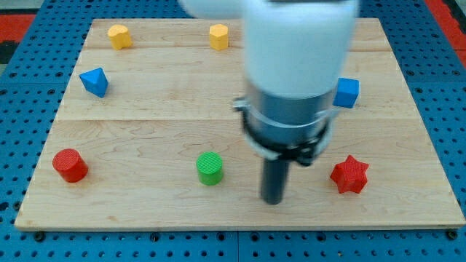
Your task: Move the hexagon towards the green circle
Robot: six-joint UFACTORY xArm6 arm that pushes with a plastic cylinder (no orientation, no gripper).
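Writing: I can read none on any block or on the table [145,131].
My tip [273,201]: near edge, between green circle [210,169] and red star [349,175], touching neither.
Pincer: my arm carries none, only the rod.
Red: two, the star and a red cylinder [70,165].
Blue: two, a blue triangular block [94,81] and a blue cube [347,92].
Yellow: two at the far edge; yellow hexagon [218,36], well apart from the circle, and a second yellow block [119,36].

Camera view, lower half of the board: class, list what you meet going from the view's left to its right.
red cylinder → green circle → my tip → red star
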